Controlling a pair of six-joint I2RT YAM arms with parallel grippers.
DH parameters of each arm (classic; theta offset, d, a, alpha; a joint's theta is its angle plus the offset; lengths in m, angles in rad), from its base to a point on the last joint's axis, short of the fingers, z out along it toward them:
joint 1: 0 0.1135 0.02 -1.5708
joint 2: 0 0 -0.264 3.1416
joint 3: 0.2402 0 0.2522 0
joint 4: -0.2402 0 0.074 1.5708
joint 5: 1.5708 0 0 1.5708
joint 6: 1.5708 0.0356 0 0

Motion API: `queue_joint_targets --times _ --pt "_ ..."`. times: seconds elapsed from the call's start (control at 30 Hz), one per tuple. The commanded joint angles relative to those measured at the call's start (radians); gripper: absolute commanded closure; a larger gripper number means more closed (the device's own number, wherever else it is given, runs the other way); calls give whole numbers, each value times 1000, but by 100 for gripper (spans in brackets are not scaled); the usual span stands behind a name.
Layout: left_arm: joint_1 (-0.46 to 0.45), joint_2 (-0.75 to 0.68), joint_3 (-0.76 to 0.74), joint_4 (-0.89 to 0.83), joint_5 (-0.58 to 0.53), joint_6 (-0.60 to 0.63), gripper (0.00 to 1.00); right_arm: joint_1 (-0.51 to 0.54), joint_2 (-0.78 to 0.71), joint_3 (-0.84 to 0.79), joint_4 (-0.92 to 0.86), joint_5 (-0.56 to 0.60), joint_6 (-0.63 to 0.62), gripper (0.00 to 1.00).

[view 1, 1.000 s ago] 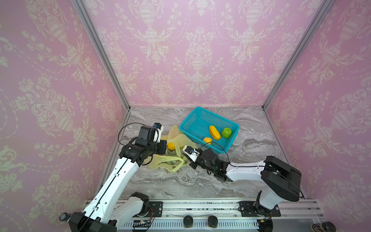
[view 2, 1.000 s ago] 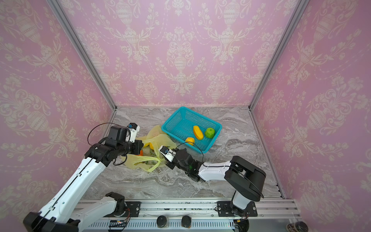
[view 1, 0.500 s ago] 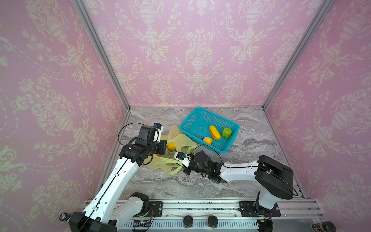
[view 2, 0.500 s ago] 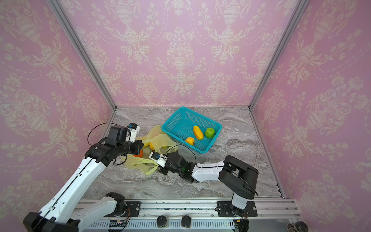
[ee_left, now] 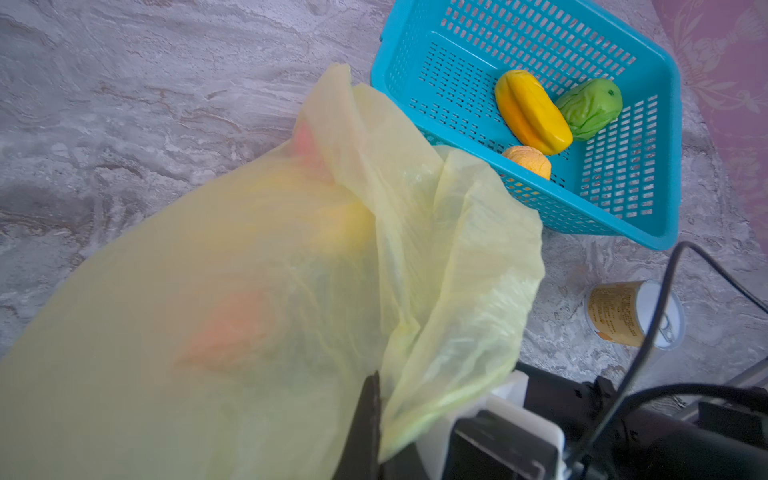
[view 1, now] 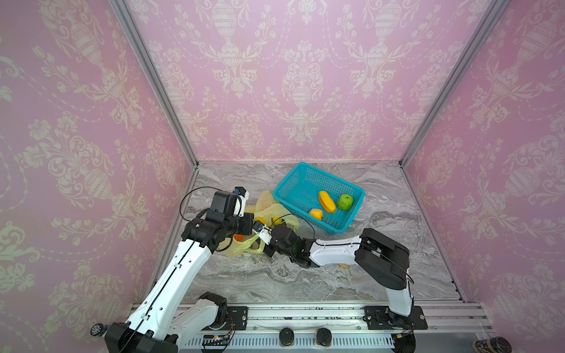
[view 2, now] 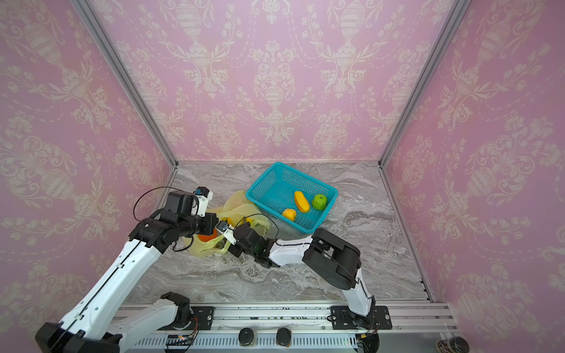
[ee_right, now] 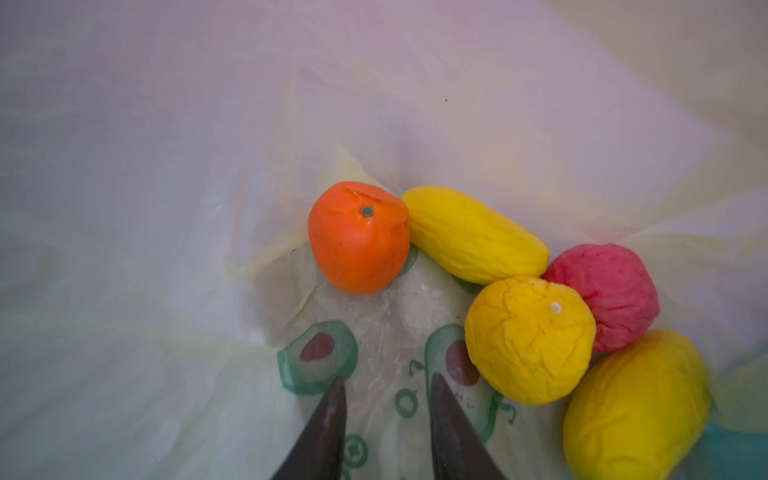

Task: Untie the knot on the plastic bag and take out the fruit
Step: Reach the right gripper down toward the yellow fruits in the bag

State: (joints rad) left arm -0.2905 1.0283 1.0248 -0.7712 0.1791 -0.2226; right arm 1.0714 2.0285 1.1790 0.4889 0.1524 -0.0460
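Note:
The plastic bag (view 1: 269,204) (ee_left: 249,270) lies left of the basket with its mouth open; no knot shows. My left gripper (ee_left: 380,395) (view 1: 254,224) is shut on the bag's edge and holds it up. My right gripper (ee_right: 384,380) is inside the bag, open, with only printed bag film between its fingers. Ahead of it lies fruit: an orange-red one (ee_right: 359,239), a long yellow one (ee_right: 473,235), a round yellow one (ee_right: 530,338), a pink-red ball (ee_right: 606,295) and a big yellow one (ee_right: 636,403). None touches the fingers.
A teal mesh basket (view 1: 305,177) (view 2: 275,174) stands right of the bag with a long yellow-orange fruit (view 1: 326,201), a green one (view 1: 345,201) and an orange one (view 1: 315,213) in it. A white-lidded can (ee_left: 619,313) lies by my right arm. Pink walls close three sides.
My right gripper has moved left into the bag's mouth and its jaws have opened. The left gripper has kept its hold on the bag's edge.

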Motion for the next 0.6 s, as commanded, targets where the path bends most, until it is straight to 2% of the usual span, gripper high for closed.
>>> queue_joint_targets --times 0.0,0.1,0.2,0.3,0.4,0.57 --pt "-6 -13 -10 -4 57 16 100 3 51 90 -77 159 71 49" --pt "-7 -16 -12 0 72 19 100 -3 102 141 -119 274 121 30" --pt "-15 -21 -11 5 89 20 100 -16 139 190 -172 355 166 20" --pt "-22 -24 -13 10 109 20 100 -46 171 222 -198 339 216 17" --pt "-27 -24 -14 13 112 20 100 -70 203 235 -181 270 251 16" --pt "-33 -25 -14 16 120 20 100 -74 263 276 -165 220 272 14"
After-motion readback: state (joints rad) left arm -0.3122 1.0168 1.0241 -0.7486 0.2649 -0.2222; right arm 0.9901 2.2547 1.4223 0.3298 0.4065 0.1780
